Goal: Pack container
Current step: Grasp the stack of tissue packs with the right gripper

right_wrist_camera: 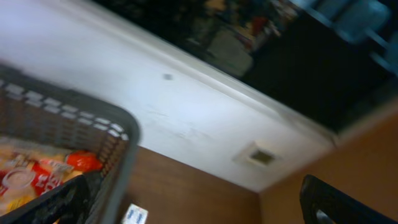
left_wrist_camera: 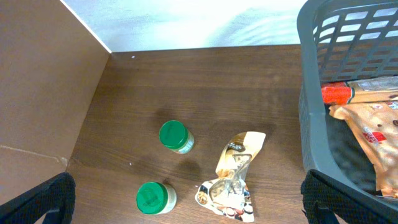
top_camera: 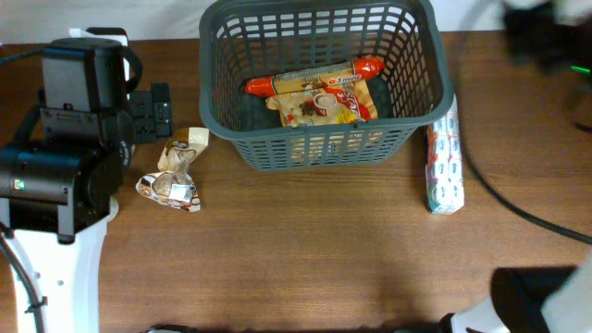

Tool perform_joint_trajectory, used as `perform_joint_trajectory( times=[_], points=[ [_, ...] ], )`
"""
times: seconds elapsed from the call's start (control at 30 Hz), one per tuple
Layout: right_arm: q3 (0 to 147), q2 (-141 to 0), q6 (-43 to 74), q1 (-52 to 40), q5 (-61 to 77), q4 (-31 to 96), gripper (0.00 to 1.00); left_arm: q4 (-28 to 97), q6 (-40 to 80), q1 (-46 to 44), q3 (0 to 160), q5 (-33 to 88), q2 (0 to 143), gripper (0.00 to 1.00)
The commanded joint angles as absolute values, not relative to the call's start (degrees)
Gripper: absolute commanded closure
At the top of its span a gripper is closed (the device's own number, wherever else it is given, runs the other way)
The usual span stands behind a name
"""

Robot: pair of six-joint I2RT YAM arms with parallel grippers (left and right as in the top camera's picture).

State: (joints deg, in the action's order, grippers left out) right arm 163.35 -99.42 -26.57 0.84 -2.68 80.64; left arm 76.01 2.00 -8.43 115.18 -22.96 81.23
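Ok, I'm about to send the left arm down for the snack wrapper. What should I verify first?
1. Left gripper empty, fingers wide apart: ok.
2. Snack wrapper lying loose on the table, outside the container: ok.
3. Clearance around the wrapper: two green-lidded jars stand close beside it and may get bumped: not ok.
4. Room in the container: only a red sausage and an orange packet lie on its floor: ok.
5. Right gripper open and outside the container: ok, though its view is blurred.
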Motion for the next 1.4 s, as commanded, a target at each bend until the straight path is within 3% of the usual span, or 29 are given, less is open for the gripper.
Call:
perform_joint_trajectory(
  times=[0.0, 0.07, 0.2, 0.67, 0.83, 0.93, 0.97, 1.0, 1.07, 1.1, 1.37],
  points=[
    [157.8, -100.3, -19.1, 13.9, 16.9, 82.2, 0.01, 75.9, 2.4, -8.1, 115.0, -23.2, 81.3, 0.01],
    [151.5, -101.6, -16.1, 21.5, 25.6, 83.2, 0.01, 75.9, 2.4, -8.1, 115.0, -23.2, 81.3, 0.01],
    [131.7, -107.9, -6.6, 26.6, 26.6, 81.9, 0.01, 75.9, 2.4, -8.1, 115.0, -23.2, 81.3, 0.01],
    [96.6, -119.2, -6.9, 16.9, 24.4, 67.1, 0.0, 75.9, 2.4, -8.1, 115.0, -23.2, 81.3, 0.01],
    [88.5, -119.2, -2.6, 14.7, 19.8, 59.7, 0.05, 75.9, 2.4, -8.1, 115.0, -23.2, 81.3, 0.01],
    [86.1, -119.2, -2.3, 14.5, 19.7, 57.5, 0.22, 75.9, 2.4, -8.1, 115.0, -23.2, 81.3, 0.01],
    [85.9, -119.2, -2.0, 14.5, 19.6, 57.2, 0.39, 75.9, 2.4, -8.1, 115.0, -23.2, 81.3, 0.01],
    [86.0, -119.2, -2.0, 14.6, 19.6, 57.3, 0.5, 75.9, 2.4, -8.1, 115.0, -23.2, 81.3, 0.01],
    [86.8, -118.8, -1.3, 15.1, 19.4, 58.0, 0.89, 75.9, 2.4, -8.1, 115.0, -23.2, 81.3, 0.01],
    [87.7, -118.4, 0.2, 15.5, 18.8, 58.7, 0.96, 75.9, 2.4, -8.1, 115.0, -23.2, 81.3, 0.01],
    [110.4, -101.5, 6.3, 18.3, 14.2, 65.5, 0.96, 75.9, 2.4, -8.1, 115.0, -23.2, 81.3, 0.01]
  ],
)
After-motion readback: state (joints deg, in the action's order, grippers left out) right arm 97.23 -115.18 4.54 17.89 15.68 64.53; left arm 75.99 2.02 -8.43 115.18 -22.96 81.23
